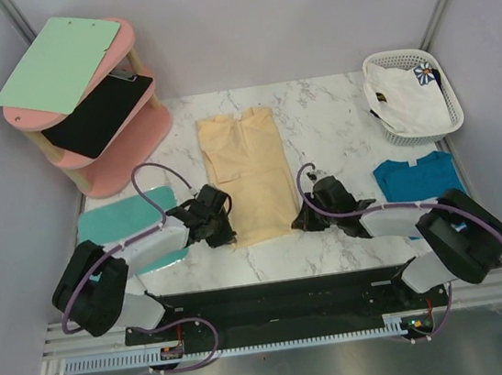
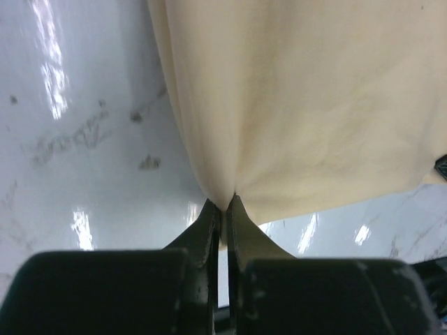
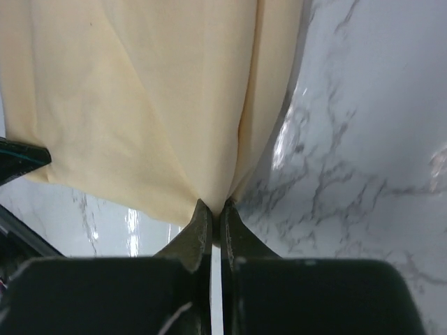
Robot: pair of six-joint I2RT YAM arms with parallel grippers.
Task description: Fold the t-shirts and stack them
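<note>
**Overhead view, read left to right.** Board [image 1: 121, 218] at 9 o'clock on the table [image 1: 335, 121] (no part of the task).

Left gripper [image 2: 223, 202]: jaws pressed together on the 7 o'clock hem corner of the yellow shirt [image 1: 247, 169], the cloth drawn into a small peak at the tips. The yellow shirt lies flat at the table's centre, collar toward 12 o'clock.

Right gripper [image 3: 213, 206]: jaws likewise clamped, on the 5 o'clock hem corner.

Teal shirt [image 1: 411, 174] lies flat at 3 o'clock. Basket [image 1: 391, 57] at 1 o'clock holds the white shirt [image 1: 411, 102], crumpled.

**Handling (a judgement).** The cloth looks light, limp and not fragile. With no stiffness of its own, it is likely to sag between the two grips and slide readily over the glossy marble. Each pinch takes only a thin bite, so a sharp pull could slip it free. The two hem corners, as taken here, seem the best hold. Carrying both level and in step toward 12 o'clock should let the fold fall straight.
</note>
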